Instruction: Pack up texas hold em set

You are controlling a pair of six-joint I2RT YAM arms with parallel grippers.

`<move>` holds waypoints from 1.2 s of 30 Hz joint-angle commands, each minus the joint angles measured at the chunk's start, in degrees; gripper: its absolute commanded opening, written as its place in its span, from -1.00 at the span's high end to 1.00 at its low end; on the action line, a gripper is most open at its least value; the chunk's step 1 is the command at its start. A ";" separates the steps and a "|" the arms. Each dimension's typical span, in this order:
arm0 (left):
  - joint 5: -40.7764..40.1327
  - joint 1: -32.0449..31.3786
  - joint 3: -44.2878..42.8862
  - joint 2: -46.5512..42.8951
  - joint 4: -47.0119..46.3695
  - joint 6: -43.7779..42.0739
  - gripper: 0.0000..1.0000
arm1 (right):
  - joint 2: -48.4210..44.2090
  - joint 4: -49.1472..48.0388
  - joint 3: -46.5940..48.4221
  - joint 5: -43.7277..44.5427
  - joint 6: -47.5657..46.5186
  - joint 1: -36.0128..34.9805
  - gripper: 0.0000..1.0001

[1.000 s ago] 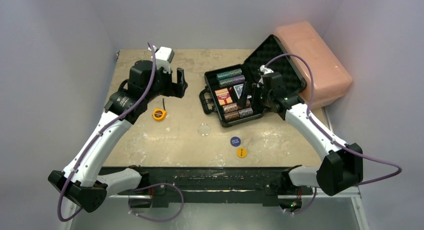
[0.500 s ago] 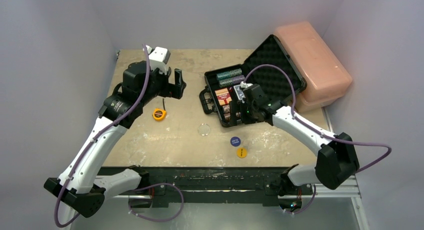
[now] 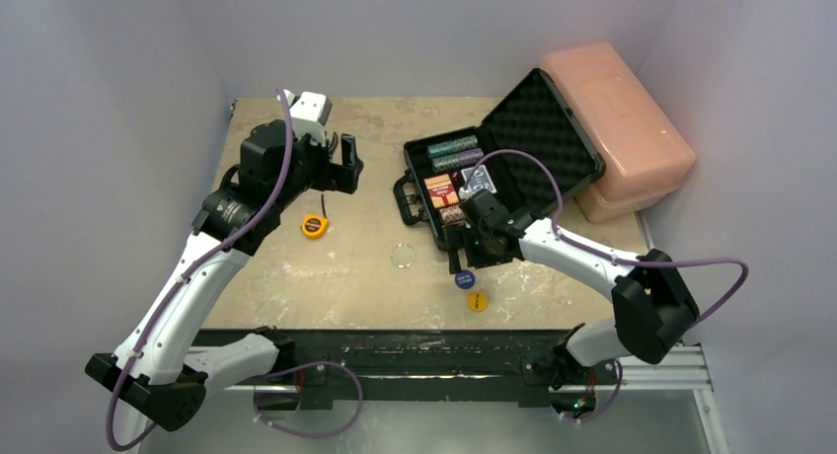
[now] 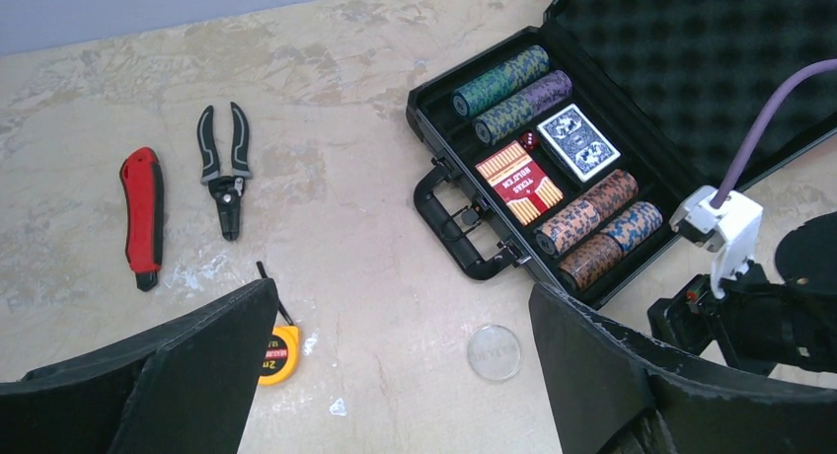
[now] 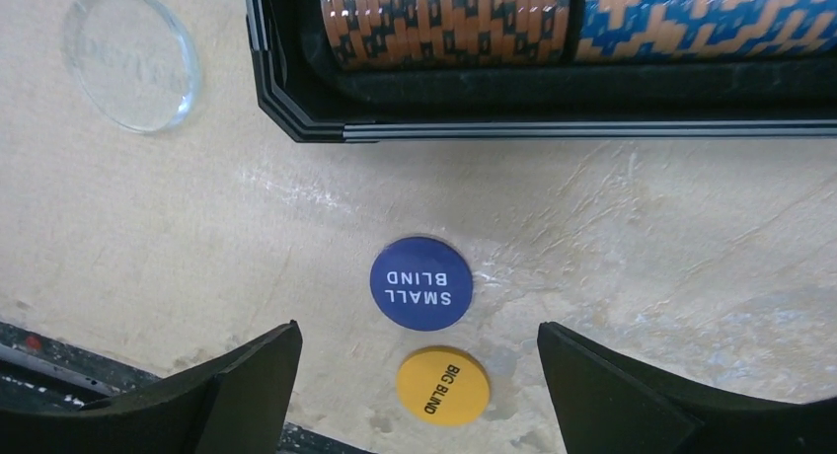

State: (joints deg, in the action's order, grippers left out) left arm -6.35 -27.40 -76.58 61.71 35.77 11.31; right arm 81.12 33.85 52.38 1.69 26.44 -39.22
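Note:
The black briefcase (image 3: 538, 128) lies open at the back right, with chip stacks (image 4: 587, 212), a red deck (image 4: 518, 183), a blue deck (image 4: 578, 141) and a red die (image 4: 528, 139) in its tray. In front of it, on the table, lie a blue "small blind" button (image 5: 421, 283), a yellow "big blind" button (image 5: 442, 385) and a clear round button (image 4: 494, 351). My right gripper (image 5: 417, 336) hangs open above the blue and yellow buttons, touching neither. My left gripper (image 4: 400, 306) is open and empty, high over the table left of the case.
A pink plastic box (image 3: 622, 118) stands behind the case lid. Pliers (image 4: 225, 168) and a red utility knife (image 4: 144, 212) lie at the back left. A yellow tape measure (image 3: 314, 225) lies beneath the left arm. The table's near edge is just past the yellow button.
My right arm has swung from over the case tray to the table in front of it, above the two coloured buttons. My left gripper has opened wider and shifted slightly left.

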 commanded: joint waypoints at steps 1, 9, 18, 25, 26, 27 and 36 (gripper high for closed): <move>0.50 0.15 -0.33 -1.15 -1.00 -1.03 -1.00 | 2.68 -0.91 -0.01 2.22 2.48 -2.43 -0.86; 0.64 0.15 -0.46 -1.01 -0.98 -1.12 -1.00 | 6.66 -1.54 0.38 3.47 3.84 -4.71 -0.76; 0.57 0.15 -0.77 -1.07 -0.63 -1.00 -1.00 | 9.53 -2.54 0.23 5.07 4.02 -5.50 -0.59; 0.90 0.15 -0.77 -0.97 -0.68 -0.99 -1.00 | 10.64 -3.89 -0.22 6.65 4.15 -5.51 -0.46; 0.90 0.15 -0.80 -0.90 -0.69 -1.02 -1.00 | 10.92 -4.03 -0.23 6.65 4.15 -5.45 -0.45; 0.90 0.15 -0.77 -0.84 -0.69 -1.01 -1.00 | 11.12 -4.17 -0.29 6.73 4.15 -5.51 -0.43; 0.85 0.20 -0.81 -0.75 -0.67 -1.05 -1.00 | 11.35 -3.85 -1.10 7.05 4.22 -5.75 -0.24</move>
State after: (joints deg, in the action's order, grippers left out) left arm -5.98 -27.40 -76.58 61.71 35.77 10.90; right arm 92.25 30.85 52.25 7.66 30.00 -44.38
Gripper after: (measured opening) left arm 0.998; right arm 0.638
